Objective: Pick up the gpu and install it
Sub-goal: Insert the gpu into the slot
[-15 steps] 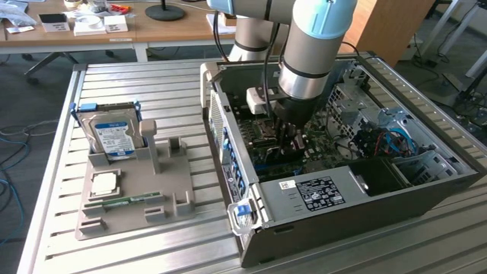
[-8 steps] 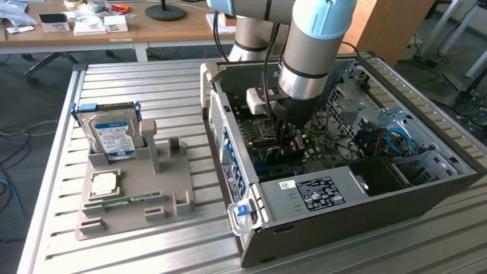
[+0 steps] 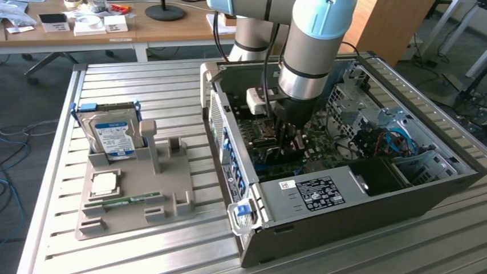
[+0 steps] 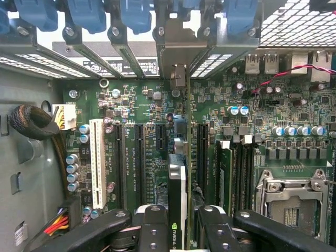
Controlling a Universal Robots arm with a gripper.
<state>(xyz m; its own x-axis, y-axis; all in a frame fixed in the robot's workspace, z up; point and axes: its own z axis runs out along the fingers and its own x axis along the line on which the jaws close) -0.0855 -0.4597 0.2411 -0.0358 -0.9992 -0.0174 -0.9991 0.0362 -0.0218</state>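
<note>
**Slatted metal table: two items resting on it**

The ribbed aluminium table (image 3: 152, 80) bears an open computer case (image 3: 335, 217) toward the exterior view's right. A grey parts holder (image 3: 137, 197) sits just beside it to the left, apart from the case, near the table's left edge

The exterior view looks down at an angle from well above the open case (image 3: 335, 188), taking in most of the table (image 3: 152, 245). The wrist view sits close inside the case, facing the motherboard (image 4: 157, 105). Both share that motherboard (image 3: 304, 148).
</note>
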